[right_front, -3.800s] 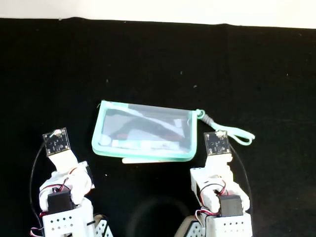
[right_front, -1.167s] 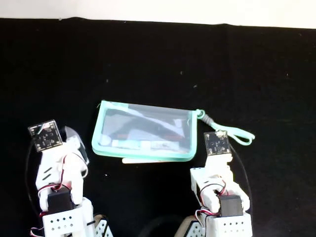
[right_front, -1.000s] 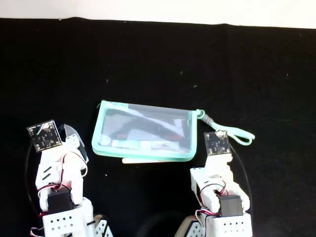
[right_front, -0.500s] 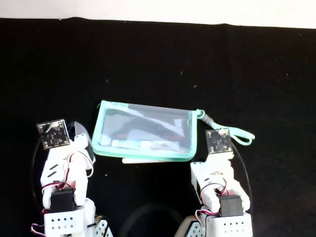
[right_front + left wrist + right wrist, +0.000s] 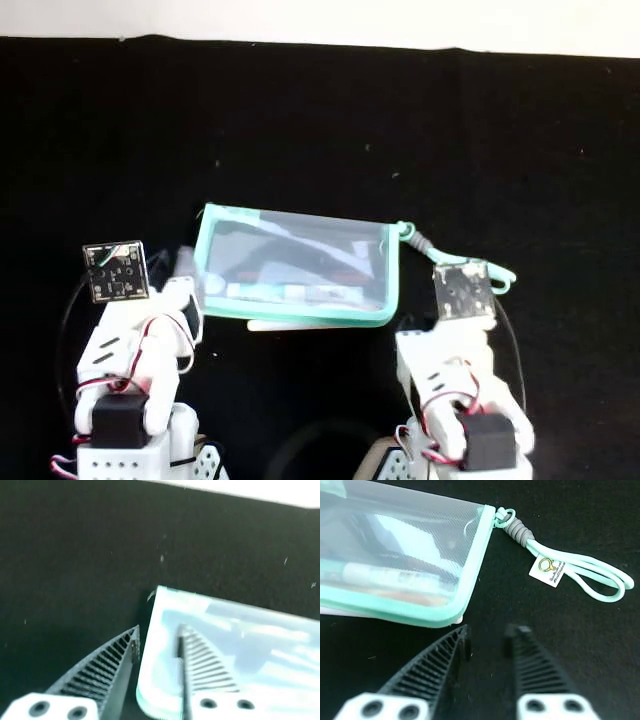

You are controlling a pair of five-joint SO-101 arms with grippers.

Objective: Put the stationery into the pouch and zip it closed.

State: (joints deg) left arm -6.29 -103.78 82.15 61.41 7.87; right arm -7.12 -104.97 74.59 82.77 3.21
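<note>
A clear pouch with mint trim lies flat mid-table, with pens and other stationery inside it. Its zip pull ring sits at the corner on the right arm's side, tied to a mint strap loop. My left gripper is open and straddles the pouch's opposite short edge, one finger over the plastic and the other over the cloth. My right gripper is open and holds nothing, just short of the pouch's near corner.
A pale flat strip pokes out from under the pouch's near edge. A small white tag hangs on the strap. Black cloth covers the table, with bare room behind the pouch up to the white far edge.
My left arm has swung in from the left to the pouch's short edge, its gripper now straddling it. My right arm has shifted slightly to the right. The pouch has stayed put.
</note>
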